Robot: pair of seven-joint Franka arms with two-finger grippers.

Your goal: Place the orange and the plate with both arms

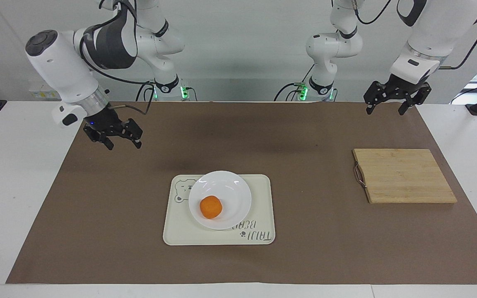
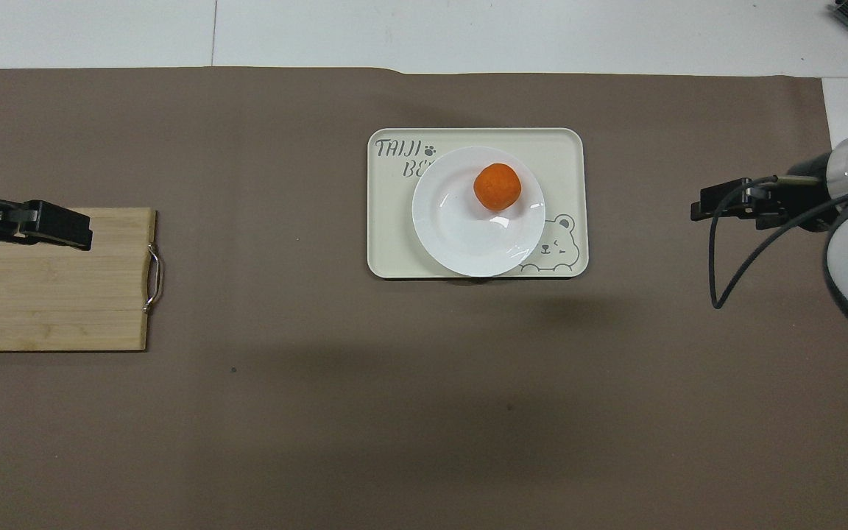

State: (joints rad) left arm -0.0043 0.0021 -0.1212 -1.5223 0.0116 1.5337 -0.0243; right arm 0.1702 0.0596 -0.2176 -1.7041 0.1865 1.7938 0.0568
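The orange (image 1: 210, 207) lies in the white plate (image 1: 232, 188), off its middle. The plate rests on a cream bear-print tray (image 1: 260, 207). In the overhead view the orange (image 2: 497, 186) sits in the part of the plate (image 2: 461, 235) farther from the robots. My right gripper (image 1: 123, 142) is open and empty, raised over the brown mat toward the right arm's end, well apart from the tray; it also shows in the overhead view (image 2: 700, 208). My left gripper (image 1: 385, 108) is open and empty, and waits in the air at the left arm's end (image 2: 78, 232).
A bamboo cutting board (image 1: 404, 176) with a metal handle lies toward the left arm's end of the table; it also shows in the overhead view (image 2: 48, 294). A brown mat (image 1: 304, 136) covers the table. The tray (image 2: 560, 154) lies mid-table.
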